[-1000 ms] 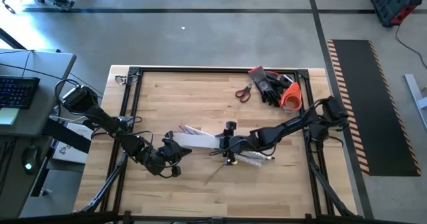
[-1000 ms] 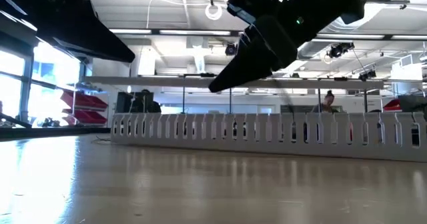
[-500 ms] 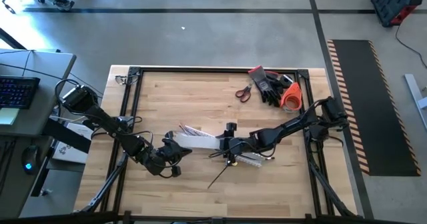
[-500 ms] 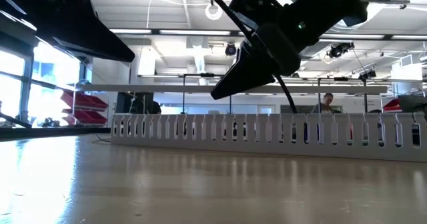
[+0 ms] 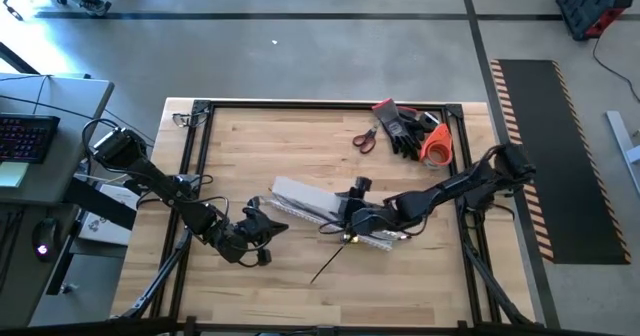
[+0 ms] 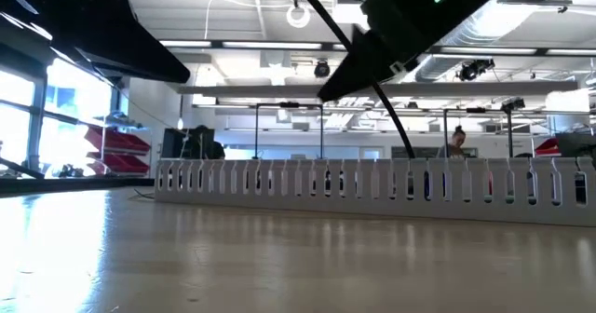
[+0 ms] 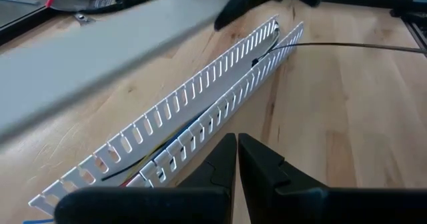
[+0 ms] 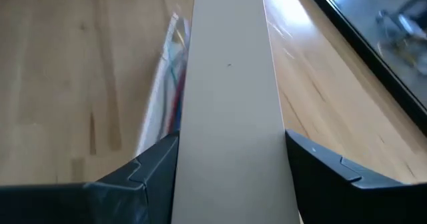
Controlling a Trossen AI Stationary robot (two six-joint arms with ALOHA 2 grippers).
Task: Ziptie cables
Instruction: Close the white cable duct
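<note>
**Fig. Risks at the cover lift, seen from my station.**

(a) Table (image 5: pixel 250 146): wooden top in a dark frame. Both arms reach toward its middle.

(b) Cover (image 8: pixel 230 64): a long, flat, pale strip. The right gripper (image 5: pixel 352 208) clamps it by its two long edges near one end, fingers (image 8: pixel 150 167) pressed on either side, and holds it above the table. The free length juts toward the left arm. I judge this the main hazard. Held by one end, the strip can swing or twist in the grip, slip out, and land across the work. It can also strike the left arm if I turn the wrist quickly.

(c) Channel (image 7: pixel 200 104): white, slotted, lying open on the table beneath the cover. It looks light and unfastened, so a knock from the cover's free end or from a finger would likely skid it away.

(d) Left gripper (image 7: pixel 237 154): fingers together and empty, well above the table, just short of the channel's near end. If I advance it like this, it would pass above the channel rather than take anything.

(e) Cables (image 7: pixel 175 139): coloured and dark wires lying inside the channel, a black zip tie already around them. The tie's long tail sticks out over the table. The low view shows it close to the right arm, though I cannot tell whether they touch. If it snags as that arm moves, it could drag the bundle out of the channel.
</note>
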